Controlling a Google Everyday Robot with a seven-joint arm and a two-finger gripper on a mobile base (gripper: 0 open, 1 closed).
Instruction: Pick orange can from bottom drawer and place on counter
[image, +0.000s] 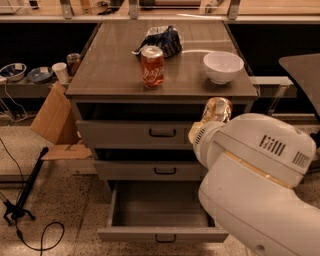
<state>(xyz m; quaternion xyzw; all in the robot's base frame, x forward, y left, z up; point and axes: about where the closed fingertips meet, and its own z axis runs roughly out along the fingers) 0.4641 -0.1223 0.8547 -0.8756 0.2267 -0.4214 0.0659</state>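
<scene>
The orange can (217, 109) is pale golden and shiny. It hangs in the air in front of the cabinet's top right corner, just below the counter's (110, 70) front edge. My gripper (212, 122) is shut on it from below and is mostly hidden behind my large white arm (260, 175). The bottom drawer (131, 234) is pulled out, and the part of its grey inside that shows holds nothing. My arm covers its right end.
On the counter stand a red-orange can with white script (152, 66), a white bowl (223, 66) and a crumpled dark bag (162, 39). The two upper drawers (162, 133) are shut. A cardboard piece (52, 120) and a black stand with cable (25, 195) lie left of the cabinet.
</scene>
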